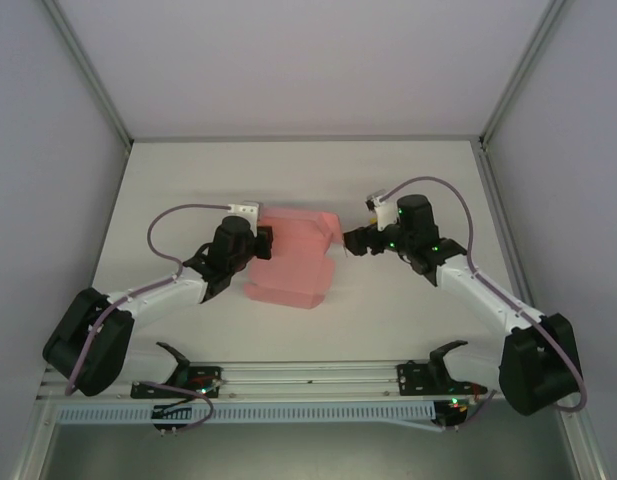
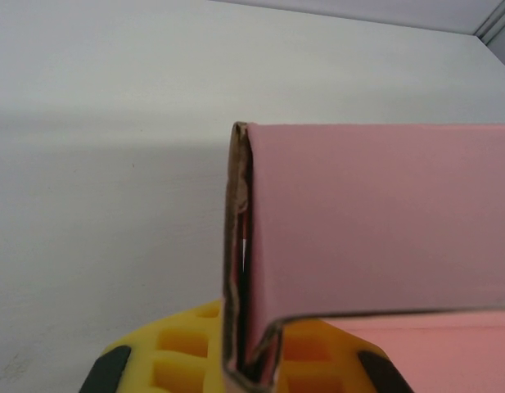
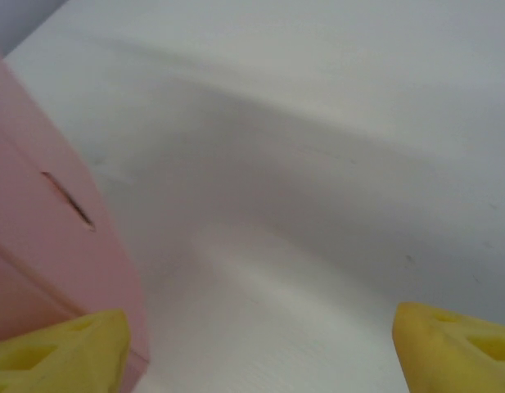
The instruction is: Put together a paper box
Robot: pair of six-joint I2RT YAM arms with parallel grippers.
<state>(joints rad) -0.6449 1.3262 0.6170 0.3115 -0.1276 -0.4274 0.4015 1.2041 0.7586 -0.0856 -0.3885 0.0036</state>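
1. Now the box [image 1: 293, 262] lies partly folded between both grippers
2. Left gripper [image 1: 260, 241] at the box's left edge, jaws clamped on its folded card
3. Right gripper [image 1: 348, 243] just right of the box, jaws wide apart

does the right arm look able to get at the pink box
Probably yes: the right tool sits open beside the paper box edge, nothing between them; the left tool holds the opposite side.
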